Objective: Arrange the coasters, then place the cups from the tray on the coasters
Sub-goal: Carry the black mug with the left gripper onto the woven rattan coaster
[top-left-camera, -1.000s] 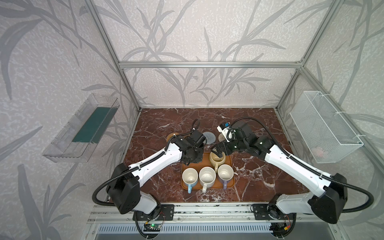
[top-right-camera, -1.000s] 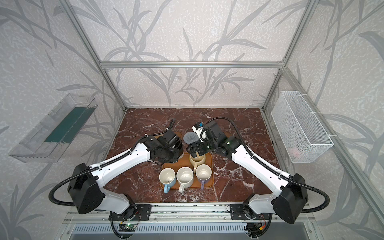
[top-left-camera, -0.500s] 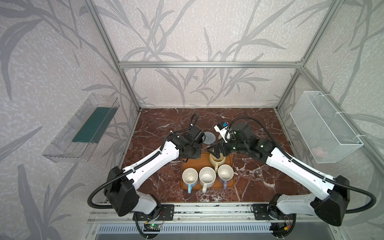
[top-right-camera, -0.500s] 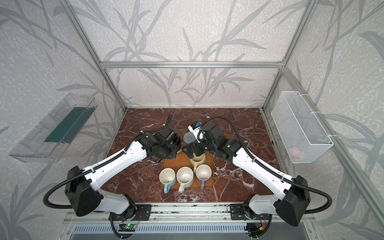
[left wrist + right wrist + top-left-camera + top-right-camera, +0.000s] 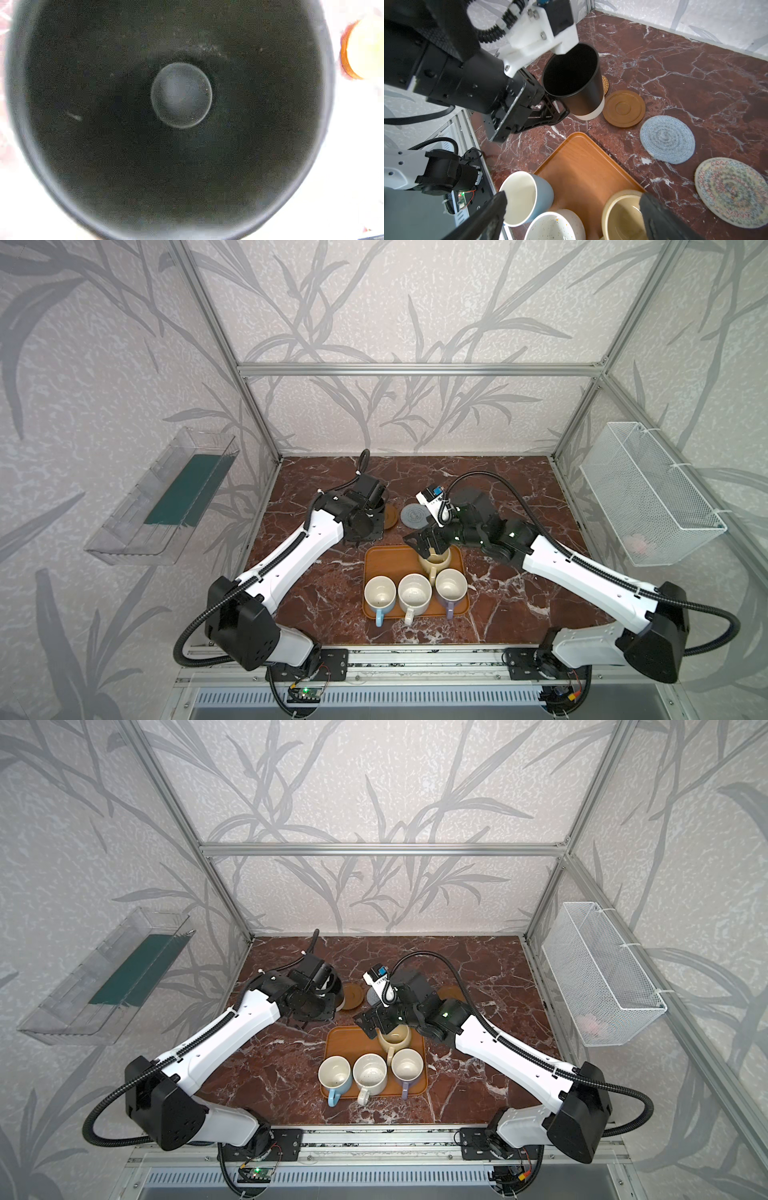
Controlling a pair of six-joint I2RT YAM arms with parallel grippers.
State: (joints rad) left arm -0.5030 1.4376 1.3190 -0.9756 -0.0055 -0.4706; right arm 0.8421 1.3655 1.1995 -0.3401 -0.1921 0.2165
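1. Holding the black cup (image 5: 572,83): the left gripper (image 5: 560,109) has its fingers pinched together at the cup's side, where the handle should be, though the handle itself is hidden. The left wrist view looks straight down into the cup.
2. The black cup is off the tray (image 5: 577,166), far and to the left of it. Its pale base is just beside the brown coaster (image 5: 624,108), and the woven coaster (image 5: 606,85) peeks out behind it. Whether the base touches the table (image 5: 675,62) cannot be told.
3. The coasters lie in a row beyond the tray, left to right: woven coaster, brown coaster, blue-grey coaster (image 5: 667,139), patterned cream coaster (image 5: 733,192) and second brown coaster (image 5: 451,992).
4. The right gripper (image 5: 430,549) hangs over the cream-yellow cup (image 5: 623,216) with its fingers wide apart, holding nothing. The light blue cup (image 5: 379,593), speckled cup (image 5: 414,593) and lavender cup (image 5: 451,587) line the tray's near edge.
5. Judgement: the step in hand looks like setting the black cup on the woven coaster.
   - Centre the base over that disc and keep the cup level.
   - Lower it straight down and let go only once it sits flat.
   - Avoid landing the base on the brown coaster's raised edge.
   - The arms are close together, so the right one is best kept off the cream-yellow cup until the left is clear.
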